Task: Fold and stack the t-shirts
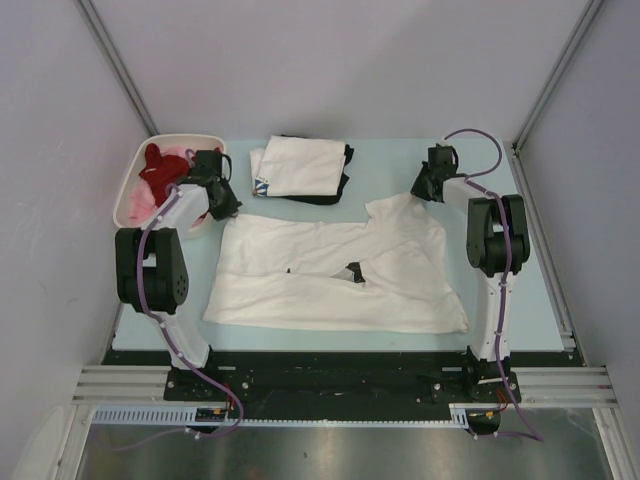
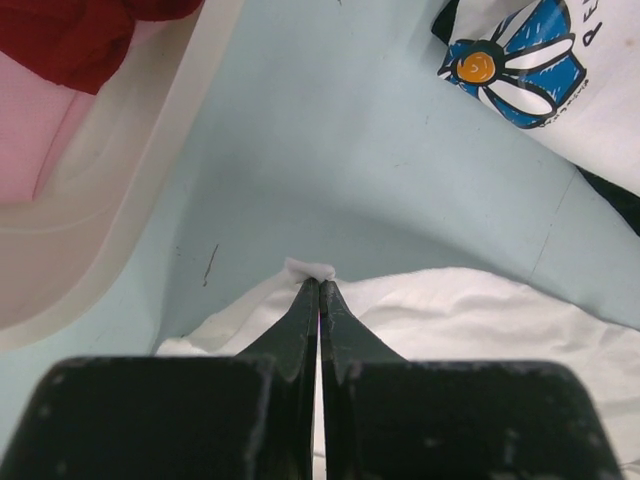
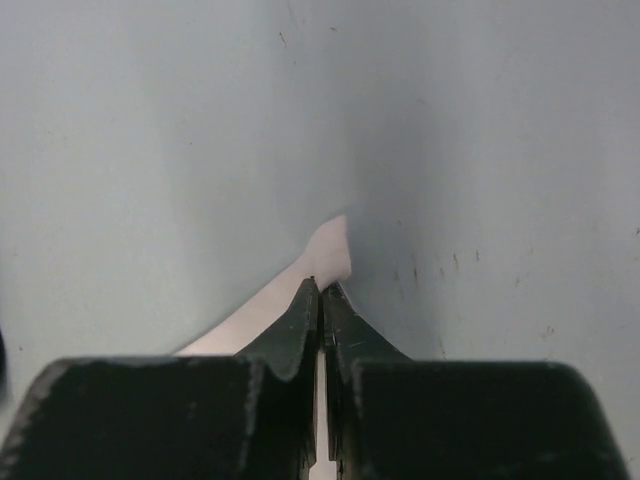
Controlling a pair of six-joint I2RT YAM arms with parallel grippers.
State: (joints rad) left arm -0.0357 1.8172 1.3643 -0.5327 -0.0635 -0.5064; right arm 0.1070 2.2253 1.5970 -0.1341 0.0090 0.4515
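We see the left gripper (image 2: 320,285) pinched together on a corner of the spread cream-white t-shirt (image 1: 335,275), a small tuft of cloth showing just past its tips in the left wrist view. The right gripper (image 3: 320,288) is likewise clamped on another edge of that same shirt, a point of white cloth poking beyond its fingers. The shirt lies open and rumpled across the middle of the pale blue table (image 1: 400,165), the left gripper at its far left corner and the right one at its far right. Near the table's far edge we find a folded white t-shirt (image 1: 300,165) with a blue flower mark (image 2: 515,65), lying on a folded black t-shirt (image 1: 345,180). At the far left corner stands a white basin (image 1: 130,190) holding a dark red t-shirt (image 1: 160,170) and a pink t-shirt (image 1: 140,208)
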